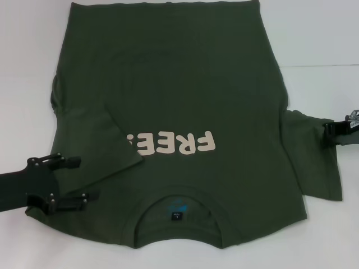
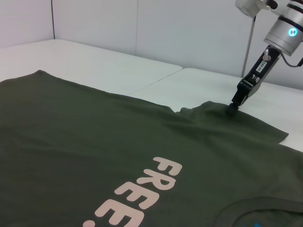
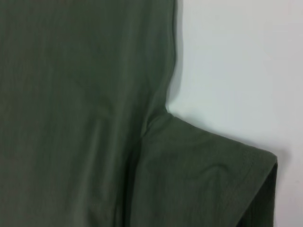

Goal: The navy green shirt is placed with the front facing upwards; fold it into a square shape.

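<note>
The navy green shirt (image 1: 185, 89) lies flat on the white table, front up, with the collar (image 1: 176, 210) nearest me and the hem at the far end. The cream "FREE!" lettering (image 1: 174, 144) crosses the chest. The left sleeve (image 1: 95, 145) is folded in over the body and covers part of the "!". My left gripper (image 1: 78, 180) is open and empty over the left shoulder. My right gripper (image 1: 332, 131) is at the edge of the outspread right sleeve (image 1: 314, 162). In the left wrist view the right gripper (image 2: 234, 106) is pinched on that sleeve (image 2: 236, 125), with cloth bunched up at it.
The white table (image 1: 314, 33) has bare room at the far right and far left of the shirt. A seam (image 1: 322, 65) crosses the table at the right. A pale wall (image 2: 142, 28) stands beyond the table in the left wrist view. The right wrist view shows only the shirt's side and sleeve (image 3: 203, 179).
</note>
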